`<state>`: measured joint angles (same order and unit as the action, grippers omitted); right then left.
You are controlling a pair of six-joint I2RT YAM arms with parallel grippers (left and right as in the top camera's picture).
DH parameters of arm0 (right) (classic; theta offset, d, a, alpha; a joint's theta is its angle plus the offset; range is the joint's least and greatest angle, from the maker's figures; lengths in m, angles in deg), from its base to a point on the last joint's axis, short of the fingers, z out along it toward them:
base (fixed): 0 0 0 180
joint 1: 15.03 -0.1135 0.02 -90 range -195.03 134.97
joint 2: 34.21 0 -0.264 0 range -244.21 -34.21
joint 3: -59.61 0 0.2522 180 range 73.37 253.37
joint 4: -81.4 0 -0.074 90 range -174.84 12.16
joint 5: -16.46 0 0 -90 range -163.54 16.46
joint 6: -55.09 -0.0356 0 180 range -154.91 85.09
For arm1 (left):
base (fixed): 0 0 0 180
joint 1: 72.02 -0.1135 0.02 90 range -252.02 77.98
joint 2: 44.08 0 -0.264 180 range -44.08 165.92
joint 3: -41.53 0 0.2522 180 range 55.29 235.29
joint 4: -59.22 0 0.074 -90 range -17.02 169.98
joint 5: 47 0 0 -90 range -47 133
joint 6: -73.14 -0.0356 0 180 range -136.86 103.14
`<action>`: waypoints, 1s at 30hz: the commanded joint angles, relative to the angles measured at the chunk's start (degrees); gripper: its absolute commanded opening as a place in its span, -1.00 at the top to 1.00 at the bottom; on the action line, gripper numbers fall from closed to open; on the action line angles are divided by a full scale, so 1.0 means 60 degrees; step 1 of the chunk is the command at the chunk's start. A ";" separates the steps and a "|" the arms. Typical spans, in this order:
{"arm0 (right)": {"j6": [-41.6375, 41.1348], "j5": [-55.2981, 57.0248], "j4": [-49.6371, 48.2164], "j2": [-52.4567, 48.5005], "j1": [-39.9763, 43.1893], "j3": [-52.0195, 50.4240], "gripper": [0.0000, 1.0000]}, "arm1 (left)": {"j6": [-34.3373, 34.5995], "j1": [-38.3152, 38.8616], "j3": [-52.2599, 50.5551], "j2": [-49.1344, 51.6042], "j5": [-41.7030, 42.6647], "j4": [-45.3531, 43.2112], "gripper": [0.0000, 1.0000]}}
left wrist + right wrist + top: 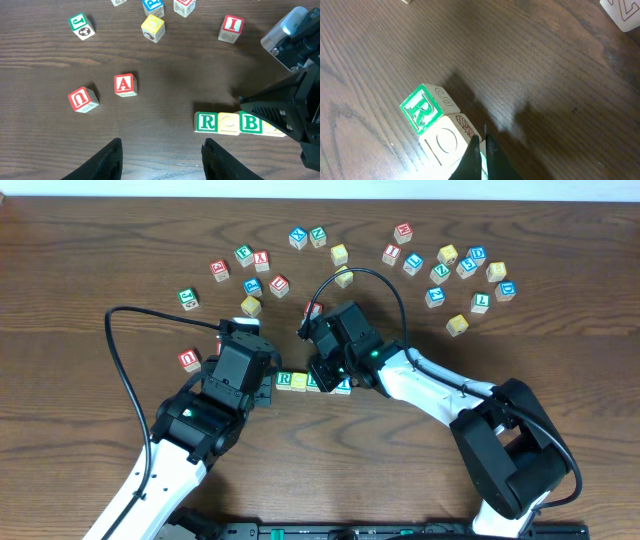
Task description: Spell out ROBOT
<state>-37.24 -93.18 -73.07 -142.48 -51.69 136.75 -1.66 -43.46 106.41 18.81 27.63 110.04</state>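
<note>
Step in hand: Closing-out of the ROBOT row (pixel 299 381); by its look, the word was assembled or nearly so, and the work was alignment.
Row location: Centre of the tabletop (pixel 100 240), between the two arms, on the near side of the scattered spare cubes.
Row order: Green R (pixel 205 122) at the left end, touching the first yellow cube (pixel 229 123), then green B (pixel 250 122), then a second yellow cube (pixel 272 129) partly hidden. The right-end cube could not be read.
Right end effector (pixel 480 150): Fingers pressed fully together, gripping nothing, tip down at the row just right of the first yellow cube.
Left end effector (pixel 162 150): Fingers roughly half apart, empty, over bare tabletop left of the row.
Next move: Probably a straight vertical lift of the right end effector, without dragging any cube, followed by a check of the last letter.
</note>
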 commanded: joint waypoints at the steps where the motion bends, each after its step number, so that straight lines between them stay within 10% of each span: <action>1: 0.0117 0.0138 0.0044 0.0000 -0.0029 0.0186 0.98 | 0.0025 -0.0055 -0.0044 0.0018 -0.0135 0.0000 -0.01; 30: 0.0120 0.0284 0.0386 0.0000 -0.0033 0.0178 0.98 | 0.0025 -0.0055 -0.0044 0.0018 -0.0135 0.0000 -0.01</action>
<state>-37.24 -91.76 -70.99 -142.48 -51.69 136.75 -1.66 -43.48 106.41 18.81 27.63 110.04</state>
